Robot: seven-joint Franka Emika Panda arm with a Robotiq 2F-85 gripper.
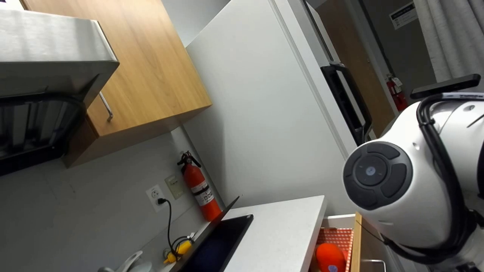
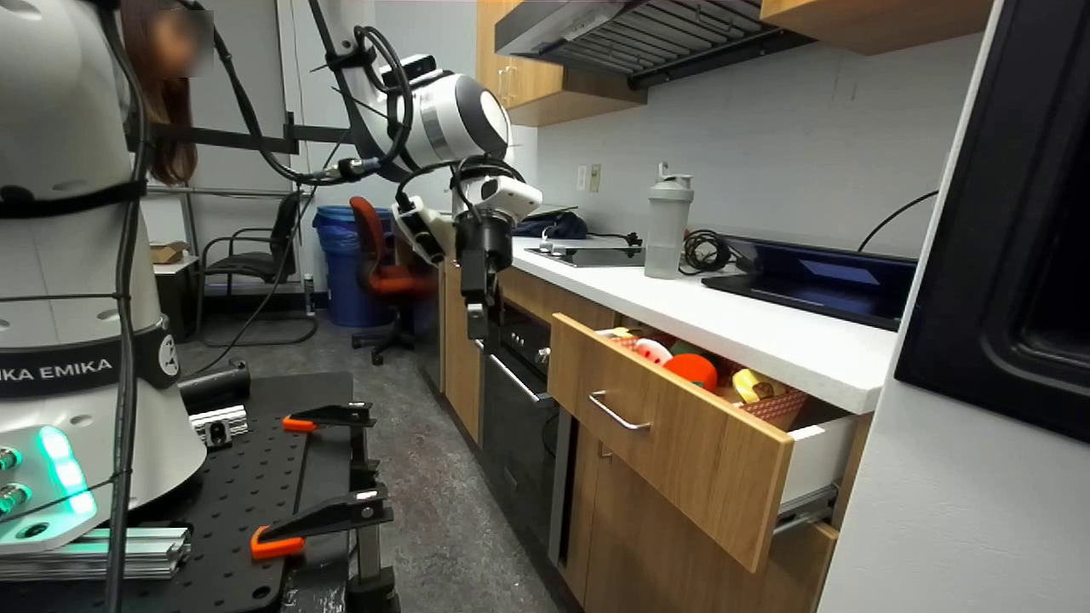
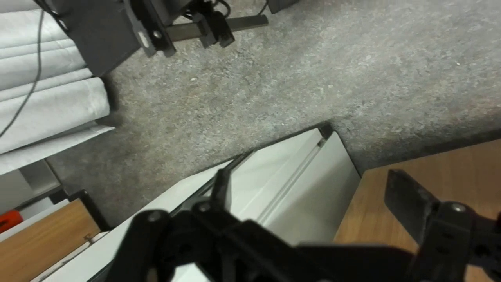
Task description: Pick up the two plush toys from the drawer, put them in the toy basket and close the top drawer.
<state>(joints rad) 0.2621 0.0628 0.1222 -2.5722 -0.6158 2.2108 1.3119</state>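
The top drawer (image 2: 668, 434), with a wooden front and white side wall, stands pulled out under the counter. Inside it is the red-and-white checked toy basket (image 2: 777, 409), also partly seen in an exterior view (image 1: 334, 235). Several soft toys lie there: a round orange-red one (image 2: 691, 369), a pink one (image 2: 651, 351), a yellow one (image 2: 749, 386) and a dark green patch behind. Which are the two plush toys I cannot tell. My gripper (image 2: 479, 322) points down, apart from the drawer front. In the wrist view the gripper (image 3: 311, 176) is open with nothing between its fingers.
A white counter (image 2: 724, 315) overhangs the drawer, bearing a shaker bottle (image 2: 668, 223) and a dark laptop (image 2: 817, 277). A tall white fridge side (image 1: 257, 113) rises beside it. Below the gripper is grey floor (image 3: 254, 98); an oven (image 2: 519, 362) adjoins the drawer.
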